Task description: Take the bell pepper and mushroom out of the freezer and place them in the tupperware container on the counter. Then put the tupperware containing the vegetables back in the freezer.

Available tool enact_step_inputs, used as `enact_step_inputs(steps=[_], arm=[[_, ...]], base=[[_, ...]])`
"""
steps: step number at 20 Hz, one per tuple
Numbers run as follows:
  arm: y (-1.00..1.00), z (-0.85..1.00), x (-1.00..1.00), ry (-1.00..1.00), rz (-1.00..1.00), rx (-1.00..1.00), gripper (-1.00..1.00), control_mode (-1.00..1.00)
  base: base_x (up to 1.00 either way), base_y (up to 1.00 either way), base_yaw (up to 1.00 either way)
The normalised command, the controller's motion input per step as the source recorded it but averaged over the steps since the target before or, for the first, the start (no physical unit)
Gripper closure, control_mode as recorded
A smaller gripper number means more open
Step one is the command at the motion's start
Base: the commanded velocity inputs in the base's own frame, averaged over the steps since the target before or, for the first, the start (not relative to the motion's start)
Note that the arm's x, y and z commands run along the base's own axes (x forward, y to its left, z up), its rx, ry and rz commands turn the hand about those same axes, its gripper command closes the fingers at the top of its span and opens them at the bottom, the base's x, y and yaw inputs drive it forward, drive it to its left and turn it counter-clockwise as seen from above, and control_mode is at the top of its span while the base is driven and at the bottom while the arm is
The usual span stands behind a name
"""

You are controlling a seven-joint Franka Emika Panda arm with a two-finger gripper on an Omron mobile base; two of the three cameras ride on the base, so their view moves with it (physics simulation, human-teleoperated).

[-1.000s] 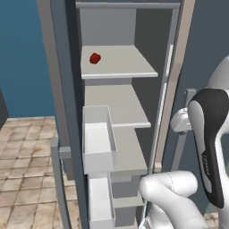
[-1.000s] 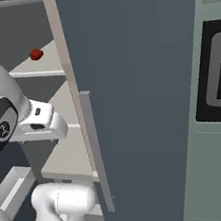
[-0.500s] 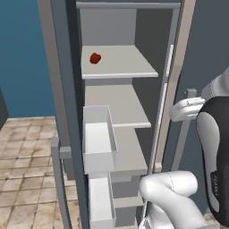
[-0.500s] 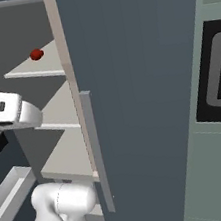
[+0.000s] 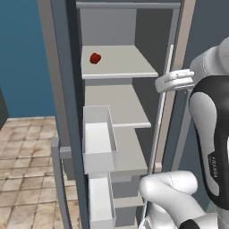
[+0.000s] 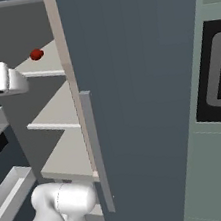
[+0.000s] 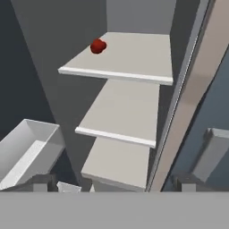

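Note:
The freezer (image 5: 107,27) stands open with pale grey shelves. A small glossy red bell pepper (image 5: 95,58) lies alone at the back left of the upper shelf (image 7: 134,53); it also shows in the right base view (image 6: 36,54) and in the hand view (image 7: 98,46). My gripper (image 7: 114,184) is open, its dark fingertips (image 7: 42,183) wide apart with nothing between them. It looks into the freezer from in front of the shelves, well short of the pepper. My white hand (image 5: 174,80) hovers at the freezer's right edge, at the upper shelf's height. The mushroom, tupperware container and counter are out of view.
Translucent white door bins (image 5: 98,138) hang on the open left door, one above another. The tall dark door panel (image 6: 128,79) with a grey handle (image 6: 96,150) stands close on the right. A black oven window (image 6: 218,75) lies beyond it. Tiled floor (image 5: 27,170) shows at the left.
My hand has risen from the middle shelf's height to the upper shelf's height and moved in toward the freezer opening. The bell pepper has not moved. The gripper stayed open.

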Motion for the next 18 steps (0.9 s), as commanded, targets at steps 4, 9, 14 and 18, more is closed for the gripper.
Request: enact_step_inputs(steps=[4, 9, 14, 18], arm=[[0.32, 0.08, 0.99, -0.02, 0.09, 0.05, -1.00, -1.00], [0.24, 0.00, 0.86, 0.00, 0.09, 0.06, -1.00, -1.00], [0.33, -0.01, 0.68, -0.02, 0.08, 0.06, -1.00, -1.00], [0.21, 0.00, 0.78, -0.01, 0.03, 0.03, -1.00, -1.00]], base=[[0.00, 0.00, 0.00], [0.00, 0.00, 0.00], [0.00, 0.00, 0.00], [0.00, 0.00, 0.00]])
